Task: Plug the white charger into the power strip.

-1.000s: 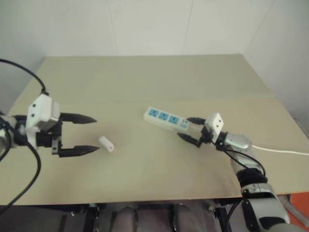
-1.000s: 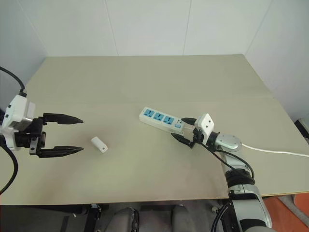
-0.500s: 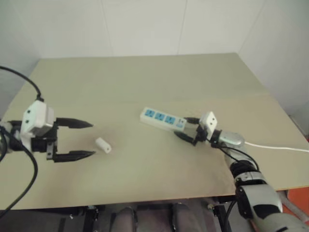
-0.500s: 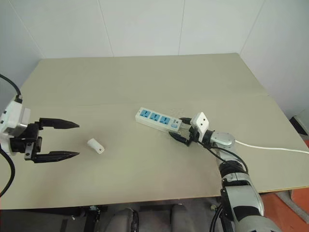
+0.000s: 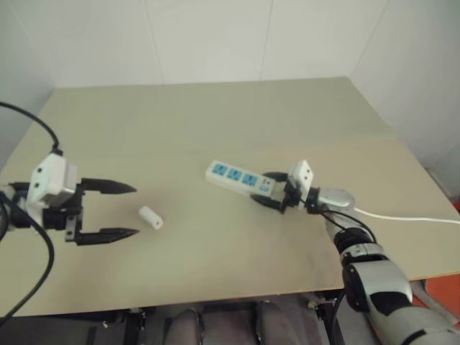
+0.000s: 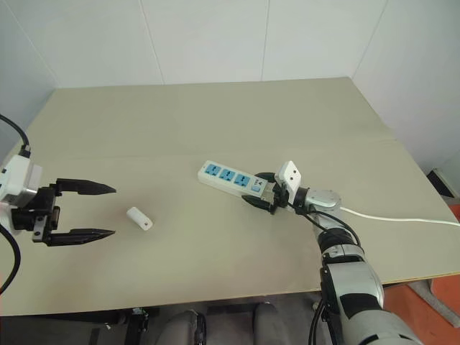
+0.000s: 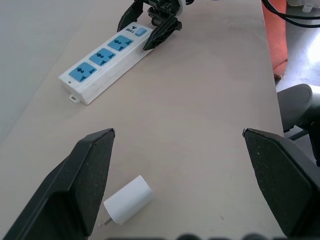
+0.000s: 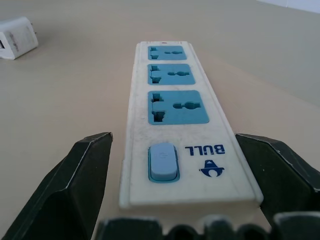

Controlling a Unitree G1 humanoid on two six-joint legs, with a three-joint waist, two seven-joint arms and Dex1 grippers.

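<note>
White charger (image 5: 150,218) lies loose on tabletop (image 5: 215,122), well left of power strip (image 5: 240,180), unplugged. Left pincer (image 5: 115,210) spread wide beside charger, nothing held. Right pincer (image 5: 267,189) apart, straddling strip's switch end. Pickup & plugging remain.

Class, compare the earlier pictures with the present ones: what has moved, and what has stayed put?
The right hand has advanced onto the switch end of the power strip; its open fingers now straddle that end without gripping it. The left hand stays open, short of the white charger. Charger and strip lie as before.
</note>
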